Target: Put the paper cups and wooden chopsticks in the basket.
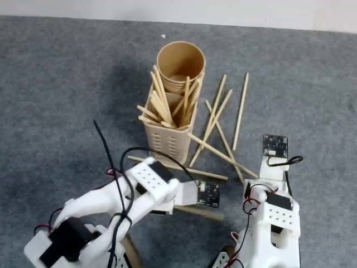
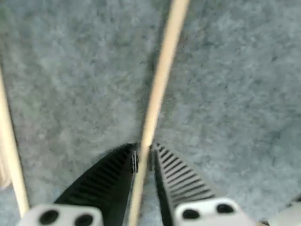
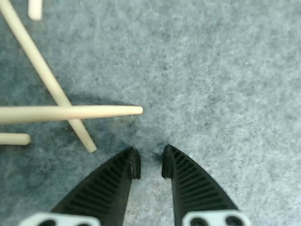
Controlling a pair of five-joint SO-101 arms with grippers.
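Grey mat [image 1: 61, 84] below a pale wall strip [image 1: 251, 12]: left gripper [image 2: 143, 157] jaws pinched tight on one chopstick [image 2: 160, 80], right gripper [image 3: 150, 162] jaws slightly apart and empty, close to loose chopsticks [image 1: 215, 120] scattered beside the basket [image 1: 167, 142], which holds stacked paper cups [image 1: 180, 64] and bundled sticks [image 1: 162, 109].
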